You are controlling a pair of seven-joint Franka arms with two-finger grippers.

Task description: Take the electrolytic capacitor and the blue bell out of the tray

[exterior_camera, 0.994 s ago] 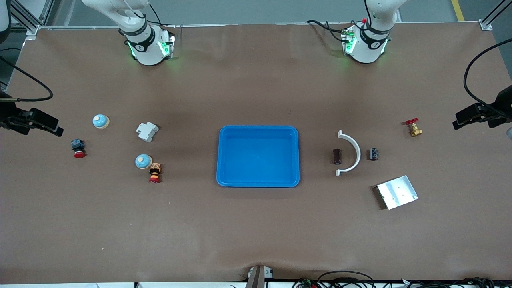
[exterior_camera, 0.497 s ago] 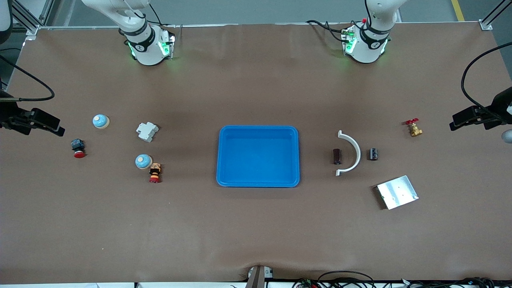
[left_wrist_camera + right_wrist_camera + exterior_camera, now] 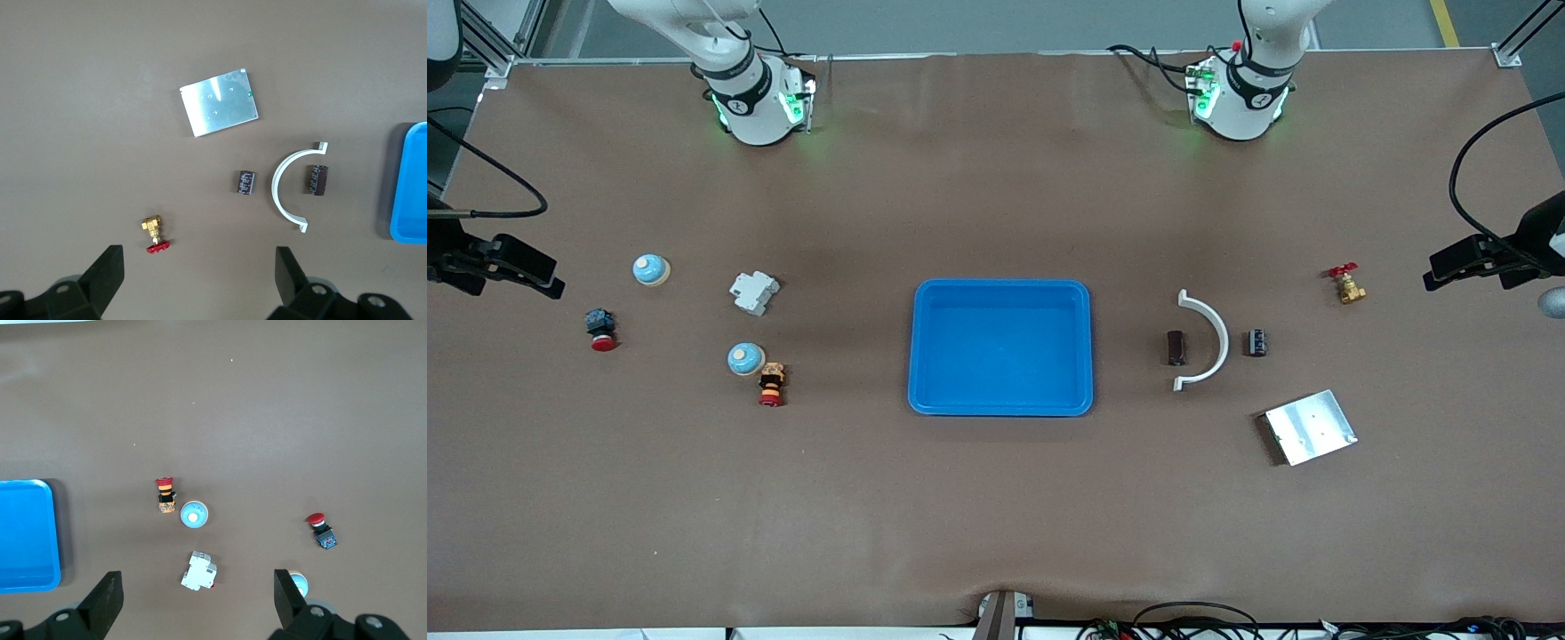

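Two capacitors lie toward the left arm's end: a dark brown capacitor (image 3: 1176, 348) (image 3: 317, 180) and a black capacitor (image 3: 1257, 342) (image 3: 247, 183), with a white arc (image 3: 1208, 338) between them. Two pale blue bells stand toward the right arm's end, one bell (image 3: 745, 359) (image 3: 194, 515) nearer the camera than the other bell (image 3: 650, 269) (image 3: 298, 584). A blue tray (image 3: 914, 356) sits mid-table with nothing in it. My left gripper (image 3: 1436, 271) (image 3: 199, 260) hangs open high over its table end, holding nothing. My right gripper (image 3: 547, 280) (image 3: 198, 583) hangs open over the other end.
A metal plate (image 3: 1310, 427) and a brass valve with a red handle (image 3: 1347, 284) lie near the capacitors. A white breaker (image 3: 754, 292), a red push button (image 3: 600, 329) and an orange-and-red button (image 3: 771, 384) lie near the bells.
Both grippers have drifted slightly at the table's two ends. Nothing on the table has moved.
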